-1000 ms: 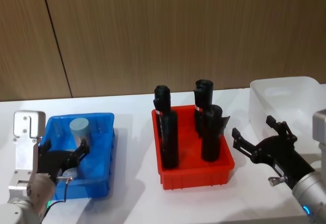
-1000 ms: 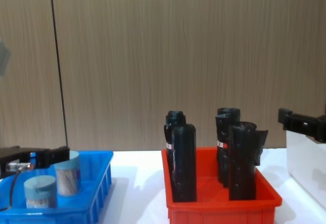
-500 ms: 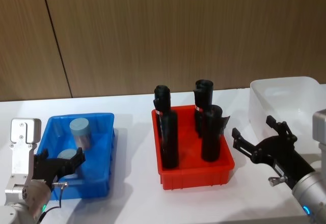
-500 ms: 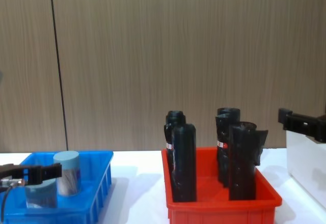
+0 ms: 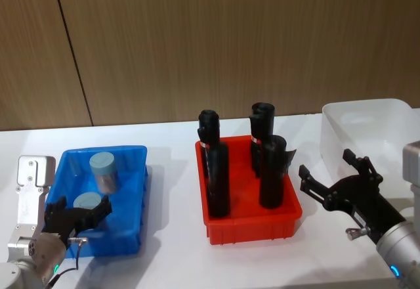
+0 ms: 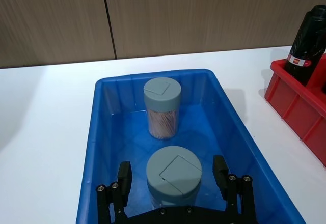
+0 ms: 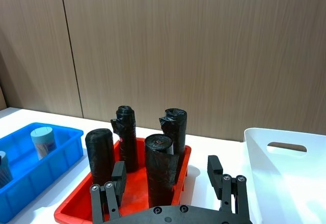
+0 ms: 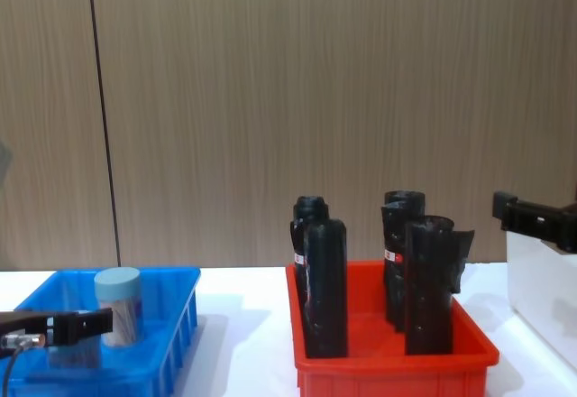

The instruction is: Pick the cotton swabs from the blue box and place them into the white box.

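Left gripper (image 5: 79, 205) low at near end of blue box (image 5: 133, 200), fingers apart either side of near cotton swabs (image 6: 173, 170) tub (contact unclear, body mostly hidden), 2nd tub (image 5: 104, 165) farther back, right gripper (image 5: 326, 164) spread open by white box (image 5: 367, 115), box cut off at right.

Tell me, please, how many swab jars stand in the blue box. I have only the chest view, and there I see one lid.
Observer: Two. The near jar stands upright on the robot's side of the far jar, both inside the blue box.
Operator: Does the left gripper hold the near one?
Observer: No. The left gripper is open; its fingers stand on either side of the lid, with a gap on each side.
Operator: What about the right gripper?
Observer: The right gripper is open and empty. It hovers to the right of the red bin, by the front of the white box.
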Tool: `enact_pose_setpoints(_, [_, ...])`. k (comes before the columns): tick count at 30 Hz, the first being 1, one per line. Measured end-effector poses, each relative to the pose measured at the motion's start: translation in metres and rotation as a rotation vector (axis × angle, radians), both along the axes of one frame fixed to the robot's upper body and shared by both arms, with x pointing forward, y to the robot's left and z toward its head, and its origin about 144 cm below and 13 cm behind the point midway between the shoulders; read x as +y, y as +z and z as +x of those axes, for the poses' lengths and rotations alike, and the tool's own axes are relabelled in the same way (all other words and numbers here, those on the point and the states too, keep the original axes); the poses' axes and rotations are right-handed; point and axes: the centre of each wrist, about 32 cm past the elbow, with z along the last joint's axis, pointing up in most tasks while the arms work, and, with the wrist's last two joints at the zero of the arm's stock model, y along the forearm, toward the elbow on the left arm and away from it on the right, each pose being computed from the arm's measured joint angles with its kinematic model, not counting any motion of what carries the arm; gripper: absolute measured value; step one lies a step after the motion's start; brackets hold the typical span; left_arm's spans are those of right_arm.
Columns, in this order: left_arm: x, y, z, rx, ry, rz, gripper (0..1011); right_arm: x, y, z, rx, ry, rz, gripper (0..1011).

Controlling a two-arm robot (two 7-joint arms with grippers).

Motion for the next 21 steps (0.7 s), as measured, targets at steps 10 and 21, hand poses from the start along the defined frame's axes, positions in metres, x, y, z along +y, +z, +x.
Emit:
enact_pose_setpoints(10, [0.004, -0.007, 0.007, 0.016, -0.02, -0.009, 980, 0.0, 0.0, 0.0, 0.0, 0.0, 0.0, 1001])
enact_pose_setpoints(21, [0.005, -0.01, 0.012, 0.013, -0.039, -0.002, 683, 0.0, 0.0, 0.0, 0.0, 0.0, 0.0, 1001])
